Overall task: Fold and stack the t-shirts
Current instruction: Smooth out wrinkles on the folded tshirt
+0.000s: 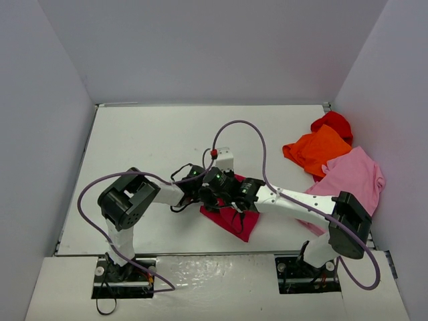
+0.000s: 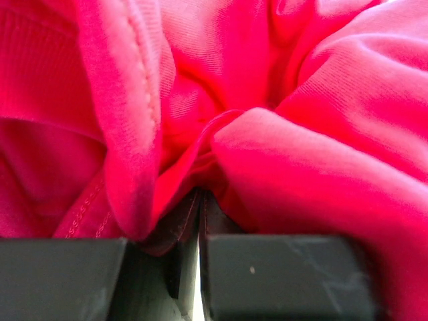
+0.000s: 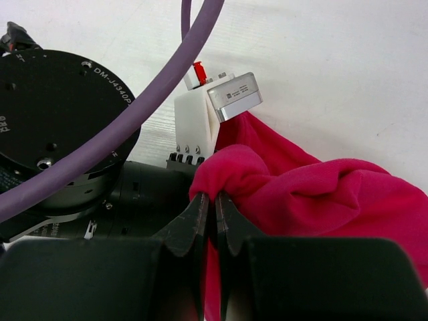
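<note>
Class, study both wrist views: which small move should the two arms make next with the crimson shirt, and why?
Probably open the two grippers, to let go of it. The left end effector and right end effector are each shut on a bunched fold of the crimson shirt, close together, and the cloth lies crumpled.

Crimson-magenta shirt bunched centre-front; pink shirt, orange shirt, red shirt overlapping, right.

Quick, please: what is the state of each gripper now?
Left gripper: closed, holding the crimson shirt.
Right gripper: closed, holding the same crimson shirt.
</note>
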Controlling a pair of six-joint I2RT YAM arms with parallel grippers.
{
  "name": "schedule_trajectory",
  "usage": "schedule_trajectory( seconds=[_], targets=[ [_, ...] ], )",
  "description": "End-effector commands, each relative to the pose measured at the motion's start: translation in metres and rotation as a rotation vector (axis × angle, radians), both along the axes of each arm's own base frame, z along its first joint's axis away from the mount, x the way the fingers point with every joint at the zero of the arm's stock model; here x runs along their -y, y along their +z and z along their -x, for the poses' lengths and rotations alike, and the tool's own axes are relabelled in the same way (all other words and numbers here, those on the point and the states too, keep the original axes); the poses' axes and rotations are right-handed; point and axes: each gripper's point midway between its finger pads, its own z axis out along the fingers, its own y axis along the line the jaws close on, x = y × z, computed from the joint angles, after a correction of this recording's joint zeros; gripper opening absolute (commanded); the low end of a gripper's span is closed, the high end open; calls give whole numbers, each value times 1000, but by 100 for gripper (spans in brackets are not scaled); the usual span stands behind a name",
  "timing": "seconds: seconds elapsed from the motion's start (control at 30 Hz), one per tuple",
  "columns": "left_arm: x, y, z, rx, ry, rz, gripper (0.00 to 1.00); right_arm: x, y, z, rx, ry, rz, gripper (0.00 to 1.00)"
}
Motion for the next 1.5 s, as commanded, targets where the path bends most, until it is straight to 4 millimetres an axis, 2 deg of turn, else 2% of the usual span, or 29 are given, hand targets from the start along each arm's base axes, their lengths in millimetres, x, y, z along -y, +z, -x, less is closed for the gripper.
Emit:
schedule_trajectory(
  seconds=[0.0, 0.03, 0.1, 0.13, 0.23, 0.3, 0.33, 0.37, 0.4, 0.47, 0.53, 0.63, 0.73, 0.8, 0.93, 1.0, 1.13, 1.3, 1.47],
  targets=[
    [11, 37, -7, 117, -4, 93, 0, -27, 30, -1, 55, 7, -124, 12],
    [11, 38, -8, 120, 3, 87, 0, -27, 33, 0, 57, 5, -127, 23],
    [6, 47, -9, 146, 15, 63, 0, -26, 43, 1, 68, 5, -132, 57],
    [4, 51, -9, 161, 21, 51, 0, -23, 47, 1, 76, -1, -133, 62],
    [-14, 67, -15, 273, 53, -51, 8, -15, 58, 2, 101, -22, -144, 69],
    [-34, 87, -23, 349, 120, -144, 14, -8, 61, 0, 115, -40, -135, 70],
    [-37, 92, -22, 362, 123, -153, 16, -7, 63, 1, 117, -42, -136, 70],
    [-53, 114, -19, 422, 137, -195, 19, -4, 65, 0, 124, -52, -133, 70],
    [-61, 126, -22, 464, 162, -209, 20, -2, 67, 1, 128, -58, -133, 70],
    [-72, 137, -26, 513, 202, -238, 21, 1, 70, 1, 133, -66, -138, 70],
    [-88, 157, -24, 554, 244, -247, 22, 5, 73, 1, 144, -76, -141, 71],
    [-97, 163, -21, 558, 269, -249, 22, 3, 79, -1, 161, -66, -146, 77],
    [-103, 164, -18, 549, 297, -246, 22, -2, 85, -4, 170, -48, -136, 77],
    [-109, 164, -17, 547, 321, -257, 22, 0, 75, -6, 135, -52, -109, 72],
    [-118, 167, -13, 555, 335, -275, 22, 12, 32, -1, 11, -58, -53, 70],
    [-123, 164, -11, 550, 332, -303, 22, 17, 1, 7, -64, -75, -42, 70],
    [-128, 158, -7, 536, 341, -313, 22, 17, -35, 11, -119, -69, 30, 70],
    [-129, 153, -2, 506, 337, -309, 22, 17, -66, 20, -176, -31, 105, 70],
    [-126, 145, 3, 471, 316, -302, 23, 26, -79, 33, -227, -23, 129, 70]
  ],
)
